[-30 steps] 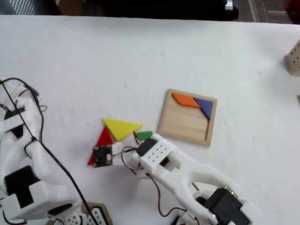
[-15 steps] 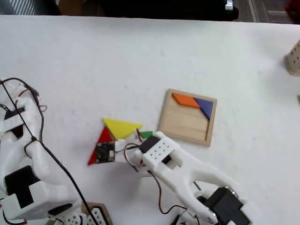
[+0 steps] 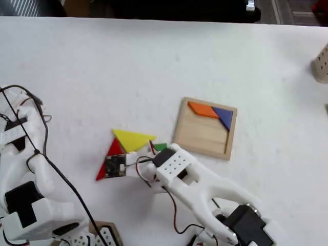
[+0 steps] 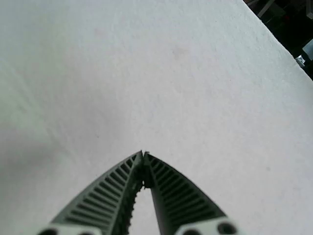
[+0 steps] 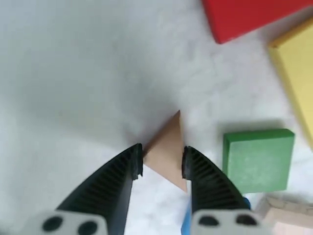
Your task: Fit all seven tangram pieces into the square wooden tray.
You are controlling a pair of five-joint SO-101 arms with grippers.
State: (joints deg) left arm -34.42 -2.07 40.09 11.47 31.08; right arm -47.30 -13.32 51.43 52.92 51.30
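R fingers (image 5: 123,172) clamped on tan triangle (image 5: 165,147), just beside green piece (image 5: 258,159). L fingers (image 4: 117,188) closed, empty, over bare counter (image 4: 156,73). Tray (image 3: 199,136) has orange (image 3: 202,109) + blue (image 3: 224,117) pcs.

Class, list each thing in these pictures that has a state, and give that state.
wooden tray: partly filled, holding the orange piece and blue piece
right gripper: shut on the tan triangle
left gripper: shut, empty
yellow triangle: on the table, outside tray
red triangle: on the table, outside tray
green piece: on the table, outside tray
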